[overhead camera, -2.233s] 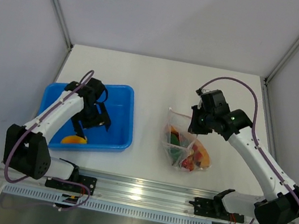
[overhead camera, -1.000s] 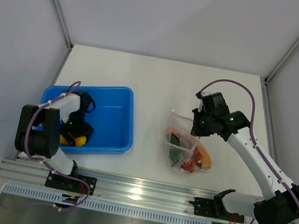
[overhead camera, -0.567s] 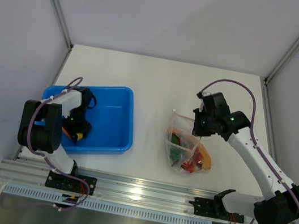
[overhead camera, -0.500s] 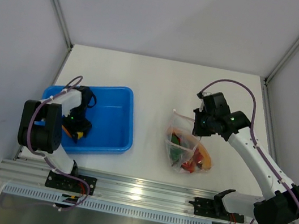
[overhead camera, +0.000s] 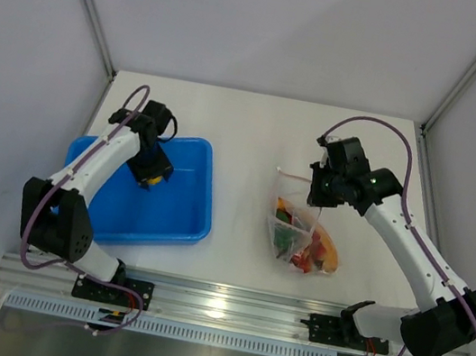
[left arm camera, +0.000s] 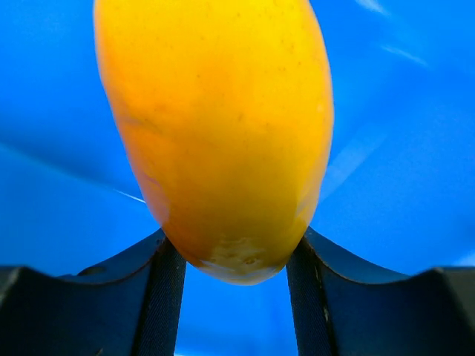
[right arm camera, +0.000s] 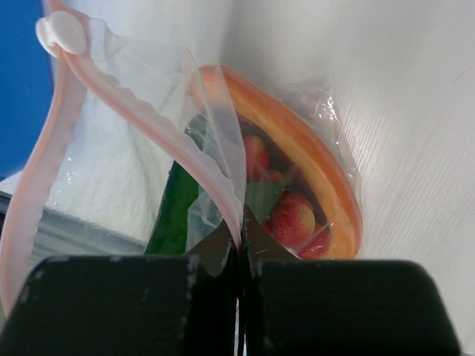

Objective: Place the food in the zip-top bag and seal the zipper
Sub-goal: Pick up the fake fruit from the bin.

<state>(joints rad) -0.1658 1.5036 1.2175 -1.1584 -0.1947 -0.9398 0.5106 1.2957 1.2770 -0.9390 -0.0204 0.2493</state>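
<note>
Here, the left end effector (overhead camera: 153, 173) is seen over the far part of the blue tray (overhead camera: 182, 198), which sits on the left half of the white desk (overhead camera: 254, 135). Its two fingers are clamped on the yellow piece (left arm camera: 223, 126), whose rounded lower end is pinched between the dark pads (left arm camera: 159, 285) in the left wrist view. Only blurred blue tray surface is visible behind the piece, so whether it touches the tray floor cannot be told. The right end effector (overhead camera: 319, 195) is placed on the right half of the desk, above the far edge of the clear bag (overhead camera: 303, 236). Its fingers are pressed together on the bag's mouth edge, where the pink zipper (right arm camera: 111, 90) runs down into the narrow slit between them. The bag's mouth is held open: one zipper strip is caught in the fingers, while the other is bowed away to the left and ends in a small round tab at the top. Inside the bag, the red tomatoes (right arm camera: 291, 216) are packed against the curved orange wedge (right arm camera: 312, 165), and the green piece (right arm camera: 174, 209) is seen just beside them, behind the crinkled plastic. The lower part of the bag is rested on the desk, well apart from the tray.
</note>
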